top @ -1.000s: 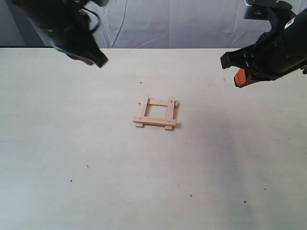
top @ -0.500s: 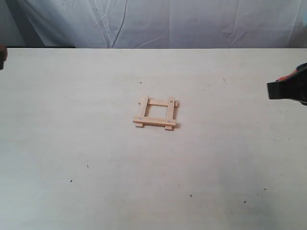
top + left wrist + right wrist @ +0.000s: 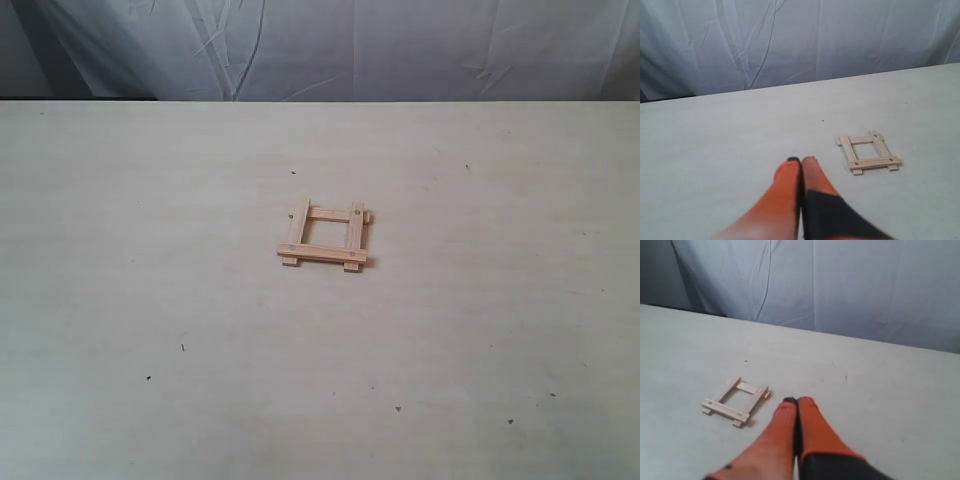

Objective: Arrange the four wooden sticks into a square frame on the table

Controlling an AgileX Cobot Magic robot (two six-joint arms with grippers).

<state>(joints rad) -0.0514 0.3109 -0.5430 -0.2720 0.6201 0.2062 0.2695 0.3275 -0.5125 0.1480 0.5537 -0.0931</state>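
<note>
The four wooden sticks lie as a small square frame (image 3: pixel 324 237) near the middle of the table (image 3: pixel 150 250), ends overlapping and sticking out at the corners. Neither arm shows in the exterior view. In the left wrist view my left gripper (image 3: pixel 801 161) is shut with nothing in it, orange fingers pressed together, well short of the square frame (image 3: pixel 869 152). In the right wrist view my right gripper (image 3: pixel 797 401) is likewise shut and empty, with the square frame (image 3: pixel 736 401) off to one side of it.
A crumpled pale cloth backdrop (image 3: pixel 380 45) hangs behind the table's far edge. A few tiny dark specks (image 3: pixel 148 378) dot the table surface.
Both arms have pulled back out of the exterior view: one second ago they hung over the far corners, half a second ago only slivers showed at the sides. The frame has not moved.
</note>
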